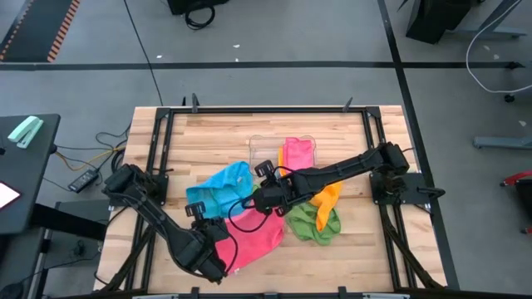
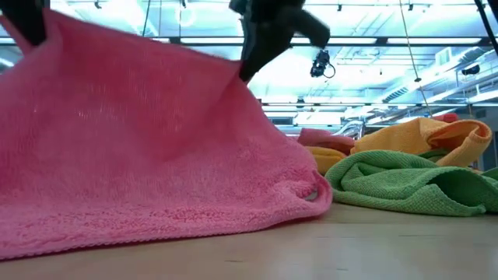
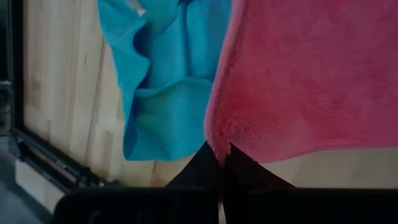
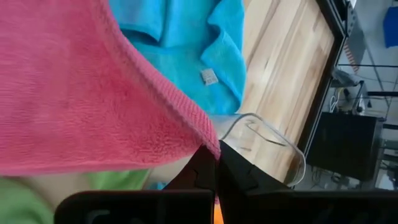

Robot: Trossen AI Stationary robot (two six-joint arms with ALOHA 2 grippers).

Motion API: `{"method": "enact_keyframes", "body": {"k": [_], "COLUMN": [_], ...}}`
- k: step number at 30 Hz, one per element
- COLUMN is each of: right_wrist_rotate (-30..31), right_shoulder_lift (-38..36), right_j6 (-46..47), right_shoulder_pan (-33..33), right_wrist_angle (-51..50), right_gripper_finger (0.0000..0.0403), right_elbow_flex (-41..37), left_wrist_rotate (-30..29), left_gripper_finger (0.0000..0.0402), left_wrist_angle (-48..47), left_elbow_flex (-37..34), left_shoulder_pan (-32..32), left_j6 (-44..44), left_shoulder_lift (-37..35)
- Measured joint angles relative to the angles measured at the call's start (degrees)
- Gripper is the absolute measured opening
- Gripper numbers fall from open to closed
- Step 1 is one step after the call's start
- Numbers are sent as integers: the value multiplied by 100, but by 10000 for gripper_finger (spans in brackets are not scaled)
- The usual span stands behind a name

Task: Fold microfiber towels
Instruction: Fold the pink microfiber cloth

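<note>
A pink towel (image 1: 256, 235) hangs between my two grippers, and its lower edge (image 2: 194, 225) rests on the wooden table. My left gripper (image 1: 219, 264) is shut on one corner near the table's front edge. My right gripper (image 1: 259, 206) is shut on another corner near the table's middle. A blue towel (image 1: 220, 191) lies crumpled just beyond the pink one. Green (image 1: 314, 223) and orange (image 1: 329, 198) towels lie to the right of it. My left gripper pinches a corner of the pink towel (image 3: 217, 144) between its two fingertips. The cloth spreads away from the fingers and sags toward the table. My right gripper pinches another corner of the same towel, at its hemmed edge (image 4: 210, 144), between its fingertips, slanting down from above. The edge between the two corners (image 2: 140, 47) is raised off the table.
A clear plastic tray (image 1: 259, 148) stands at the back middle with another pink towel (image 1: 298, 153) in it. A black frame (image 1: 162, 158) runs along the table's sides. Bare wood (image 1: 366, 257) lies at the front right.
</note>
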Motion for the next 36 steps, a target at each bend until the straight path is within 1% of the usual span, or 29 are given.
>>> {"method": "enact_keyframes", "body": {"k": [7, 11, 13, 17, 20, 23, 27, 32, 36], "right_wrist_rotate": [2, -2, 2, -22, -62, -261, -416, -525, -736], "right_shoulder_lift": [-4, -2, -4, -4, -4, -4, -4, -4, -4], "right_j6": [-488, -689, -789, -829, -829, -829, -826, -762, -711], "right_shoulder_pan": [-330, -511, -581, -651, -638, -606, -609, -618, -608], "right_wrist_angle": [671, 839, 909, 1007, 995, 1002, 1002, 964, 871], "right_gripper_finger": [7, 7, 7, 7, 7, 7, 7, 7, 7], "right_elbow_flex": [-474, -568, -568, -571, -571, -571, -571, -571, -571], "left_wrist_rotate": [-101, -175, -188, -195, -196, -196, -190, -192, -190], "left_gripper_finger": [27, 14, 8, 13, 30, 37, 29, 10, 14], "left_wrist_angle": [-5, 10, -15, 7, 75, 88, 121, 687, 710], "left_elbow_flex": [-384, -735, -902, -1142, -1185, -1184, -1184, -1184, -1184], "left_shoulder_pan": [49, 147, 201, 254, 254, 254, 236, 236, 236], "left_j6": [668, 908, 893, 853, 828, 707, 608, 671, 667], "left_shoulder_lift": [-63, -99, -161, -166, -184, -181, -181, -181, -181]}}
